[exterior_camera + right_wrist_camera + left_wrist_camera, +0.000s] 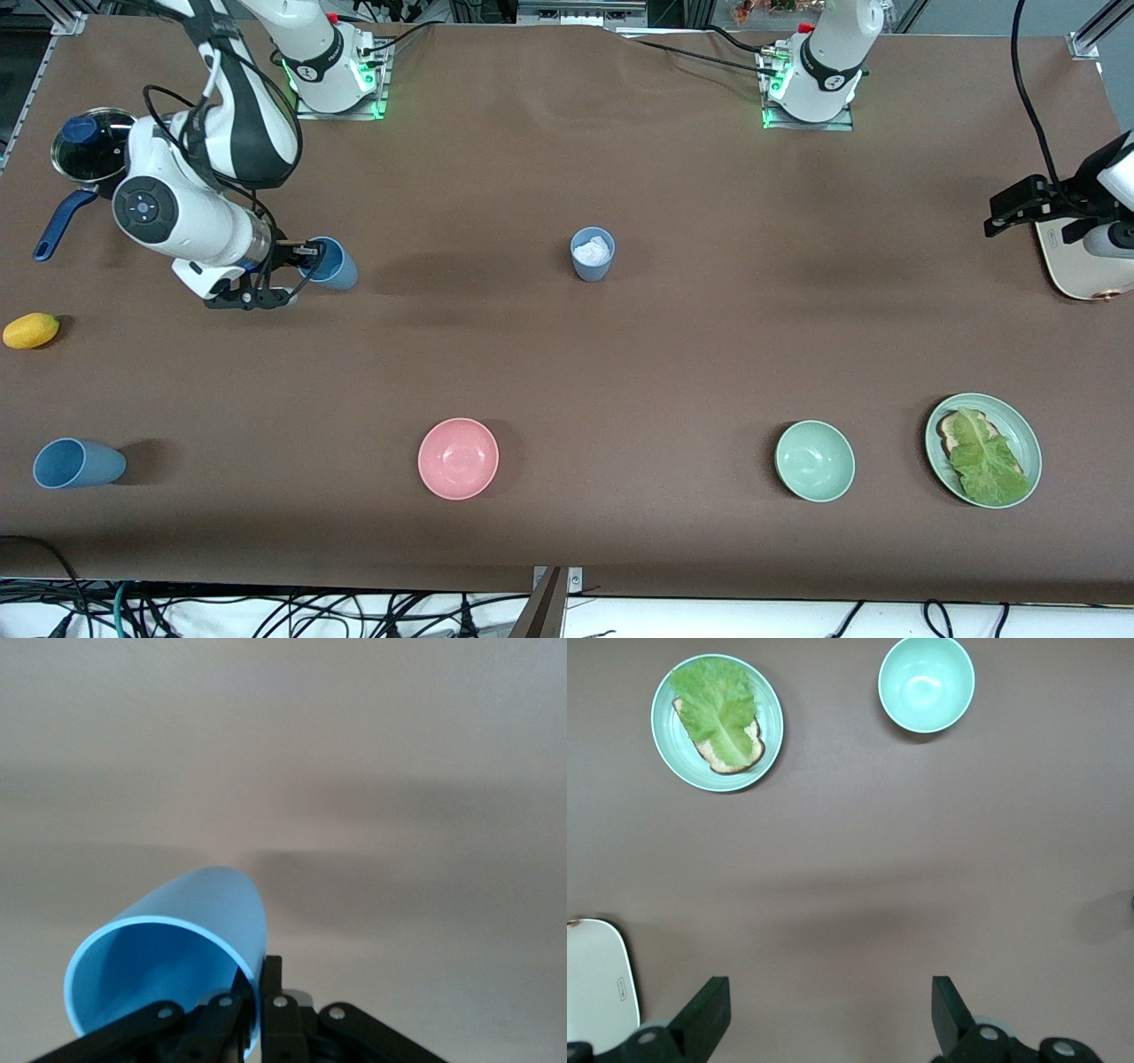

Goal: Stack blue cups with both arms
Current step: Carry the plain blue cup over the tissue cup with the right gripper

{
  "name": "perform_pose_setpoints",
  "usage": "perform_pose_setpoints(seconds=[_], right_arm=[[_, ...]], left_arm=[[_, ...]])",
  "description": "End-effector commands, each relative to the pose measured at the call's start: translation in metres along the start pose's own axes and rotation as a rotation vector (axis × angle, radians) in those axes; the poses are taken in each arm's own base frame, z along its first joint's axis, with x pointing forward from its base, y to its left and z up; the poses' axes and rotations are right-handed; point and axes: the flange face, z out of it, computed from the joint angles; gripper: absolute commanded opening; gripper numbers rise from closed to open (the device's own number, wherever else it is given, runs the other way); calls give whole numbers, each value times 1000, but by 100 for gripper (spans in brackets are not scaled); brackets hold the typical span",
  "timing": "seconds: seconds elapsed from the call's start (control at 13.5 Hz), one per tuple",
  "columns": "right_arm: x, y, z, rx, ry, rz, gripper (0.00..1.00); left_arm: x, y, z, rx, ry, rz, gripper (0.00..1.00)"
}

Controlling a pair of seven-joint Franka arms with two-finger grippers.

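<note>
Three blue cups are on my screens: one upright cup [592, 254] with something white inside stands at the middle of the table, one lying cup [78, 463] rests nearer to the front camera than the lemon [31, 330], and a third cup [333, 263] is tilted on its side in my right gripper [306, 257], whose fingers pinch its rim, toward the right arm's end from the upright cup. My left gripper [831, 1014] waits with its fingers spread wide, up over the table toward the left arm's end, beside the white board [1076, 263].
</note>
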Motion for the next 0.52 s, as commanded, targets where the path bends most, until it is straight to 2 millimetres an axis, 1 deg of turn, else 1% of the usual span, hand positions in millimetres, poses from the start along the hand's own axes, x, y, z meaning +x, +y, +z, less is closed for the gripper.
perform_pose_setpoints(seconds=[0.0, 0.07, 0.22, 0.3, 0.44], right_arm=[[-5, -54, -27, -1, -3, 43, 0], [-9, -78, -37, 0, 4, 69, 0], [-21, -137, -59, 15, 34, 129, 0], [-22, -164, -64, 31, 33, 170, 0], [-25, -224, -75, 61, 22, 241, 0]], left_arm=[[-7, 1, -3, -16, 6, 26, 100], [-6, 4, -3, -14, 7, 32, 100], [-6, 9, -3, -14, 5, 41, 100], [-5, 9, -2, -13, 4, 41, 100], [-3, 9, -5, -13, 4, 41, 100]])
